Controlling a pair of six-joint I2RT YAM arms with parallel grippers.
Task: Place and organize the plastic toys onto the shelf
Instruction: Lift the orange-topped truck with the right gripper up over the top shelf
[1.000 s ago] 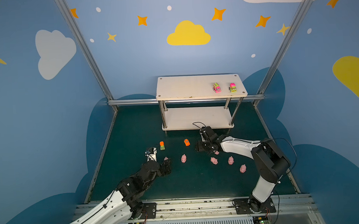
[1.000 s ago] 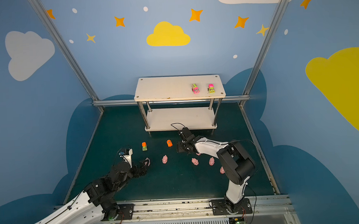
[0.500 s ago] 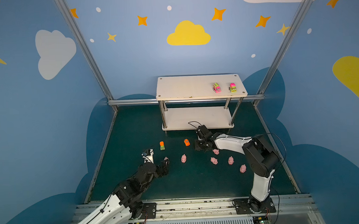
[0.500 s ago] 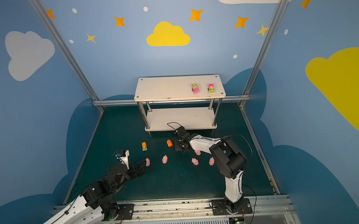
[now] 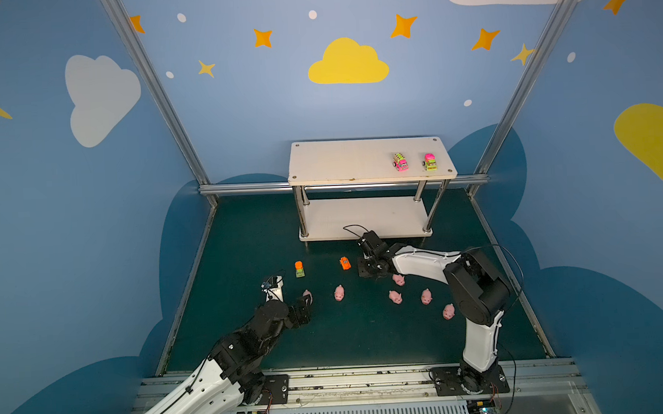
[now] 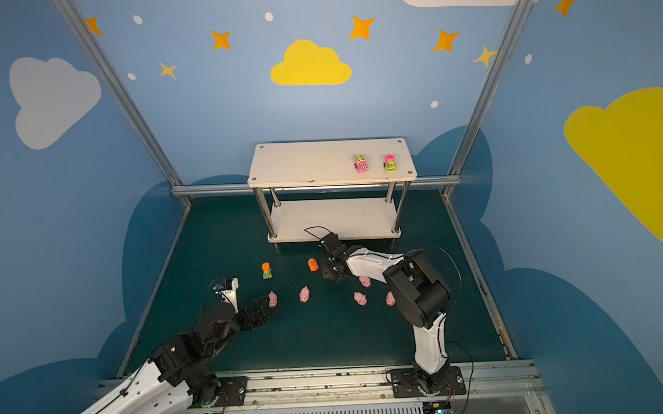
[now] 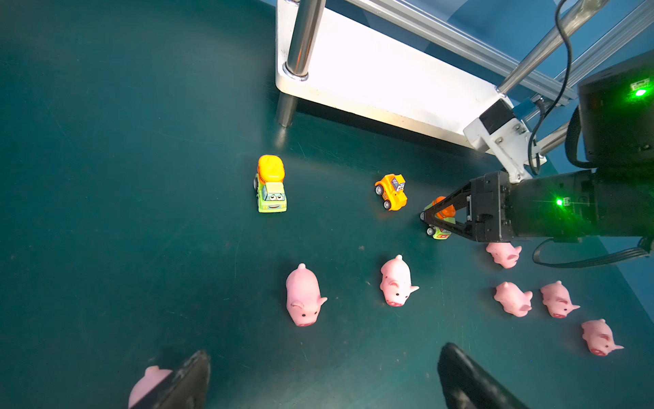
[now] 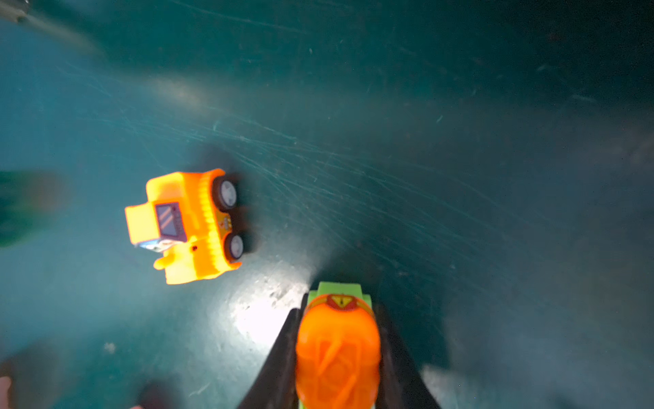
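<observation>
The white two-tier shelf [image 5: 370, 162] stands at the back with two pink-and-green toy vehicles [image 5: 400, 162] on its top board. My right gripper [image 8: 338, 311] is low over the floor in front of the shelf, shut on a green truck with an orange drum [image 8: 338, 350]. An orange vehicle [image 5: 345, 263] and an orange-and-green truck [image 5: 299, 269] stand to its left. Several pink pigs [image 5: 395, 297] lie scattered on the floor. My left gripper [image 7: 323, 368] is open, with nothing between its fingers. One pig [image 7: 148, 386] lies just outside one of its fingers [image 7: 191, 375].
The dark green floor [image 5: 366, 341] is fenced by metal rails [image 5: 508, 246] on the sides and at the back. The shelf's lower board [image 5: 365, 216] is bare. The right arm's elbow [image 5: 475, 286] hangs over the pigs on the right.
My right gripper has slid a little to the left and closed on the green-and-orange truck. The left gripper stays open near the same pig.
</observation>
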